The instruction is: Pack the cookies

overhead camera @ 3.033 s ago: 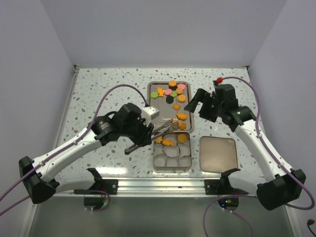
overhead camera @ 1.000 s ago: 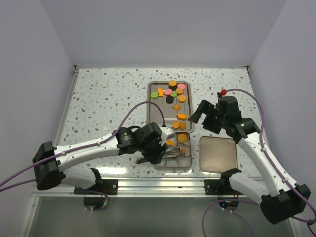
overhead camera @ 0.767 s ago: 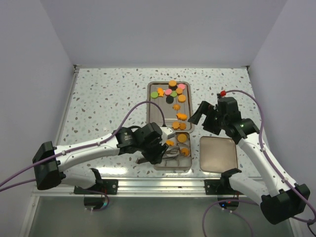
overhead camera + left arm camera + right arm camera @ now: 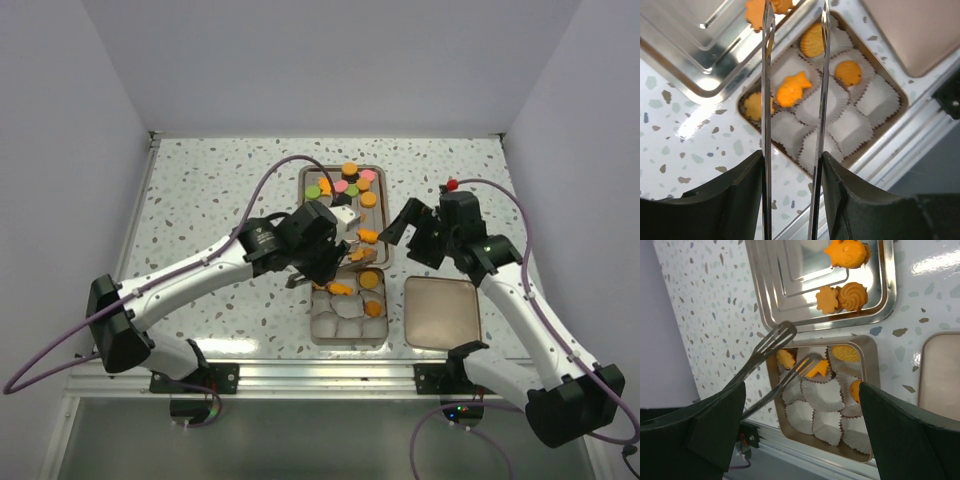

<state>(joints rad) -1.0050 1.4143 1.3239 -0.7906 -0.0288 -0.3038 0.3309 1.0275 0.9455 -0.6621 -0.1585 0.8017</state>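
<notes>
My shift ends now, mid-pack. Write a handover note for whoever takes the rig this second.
Left gripper: shut on the tongs, which are empty and poised over the tin, near the tray.
Right gripper: open, empty, hovering beside the tray.
Done: four cookies sit in paper cups in the tin.
Left: loose cookies on the tray; several cups unfilled; lid lies off, right of the tin.

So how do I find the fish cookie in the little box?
Look at the small metal box of white paper cups at the front of the table. Four orange cookies sit in its cups. The fish is the one with a forked tail; its neighbours are round or flower-shaped.
</notes>
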